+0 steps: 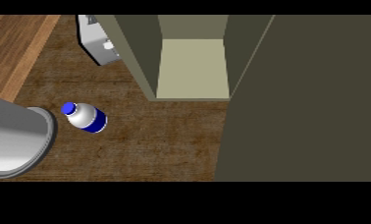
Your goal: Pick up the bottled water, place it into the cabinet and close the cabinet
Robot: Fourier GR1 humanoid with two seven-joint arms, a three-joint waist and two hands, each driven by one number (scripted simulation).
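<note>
Grey shape [22,139]: rounded, cut off by the left edge.
Bottled water [85,117]: blue-capped, on the wooden desk [159,139], just right of the grey shape, apart from the cabinet.
Grey-white object [98,41]: beside the cabinet's left wall.
Cabinet [192,66]: open, pale floor showing.
Door [304,100]: swung out, far right.
Fingers: neither hand shows; cannot tell their state.

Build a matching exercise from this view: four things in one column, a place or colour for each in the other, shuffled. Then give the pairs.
Things
1. bottled water
2. cabinet
3. cabinet door
4. grey round object

Descriptions
A. dark olive panel filling the view's right side
B. at the lower left, cut off by the edge
C. blue cap, on the wooden counter left of the cabinet
D. top middle, open, pale inside

Pairs: 1-C, 2-D, 3-A, 4-B
</note>
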